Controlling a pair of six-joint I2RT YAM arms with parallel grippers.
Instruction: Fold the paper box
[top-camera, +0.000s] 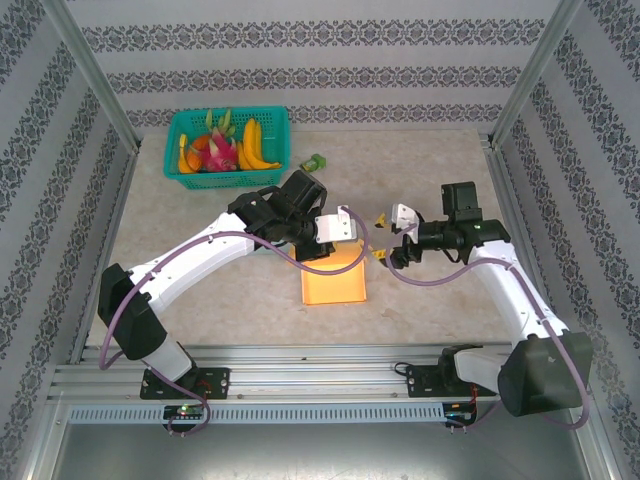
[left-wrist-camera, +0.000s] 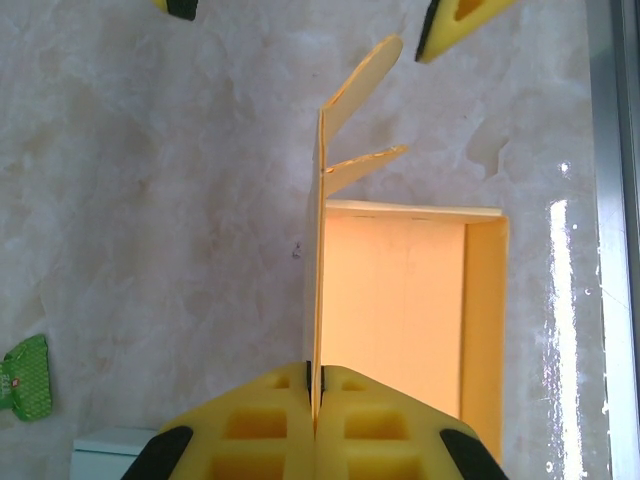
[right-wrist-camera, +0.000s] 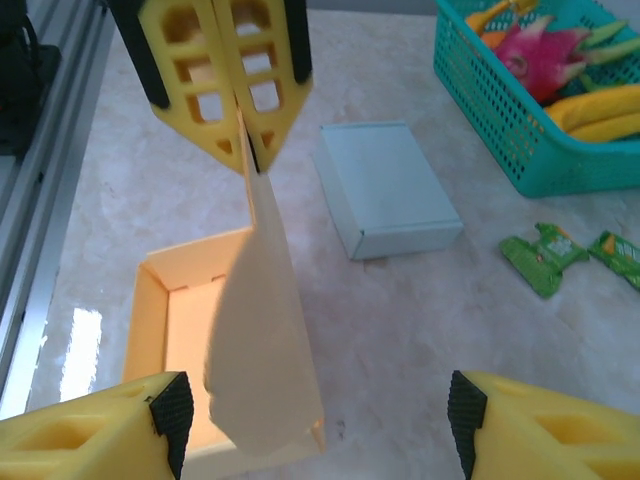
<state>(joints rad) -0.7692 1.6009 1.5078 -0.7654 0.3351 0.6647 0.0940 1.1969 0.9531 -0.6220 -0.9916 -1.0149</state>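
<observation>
Two robot arms work over a marbled desk bearing one orange-yellow paper box, one pale grey-blue closed carton, one teal plastic basket and two small green foil packets. The paper box lies open-topped at the desk's centre, between the two pincers, with one tall side flap upright. The left pincer is clamped tight on the top edge of that flap. The right pincer stands wide, its fingers on either side of the flap and holding nothing. The left wrist view gives the flap edge-on, with two tabs splaying from its far end and the box's hollow interior beside it. The right wrist view gives the flap's broad face, the carton just beyond the box, and both packets. The basket, at the desk's far left corner in the top view, holds yellow bananas, a pink dragon fruit and other fruit.
</observation>
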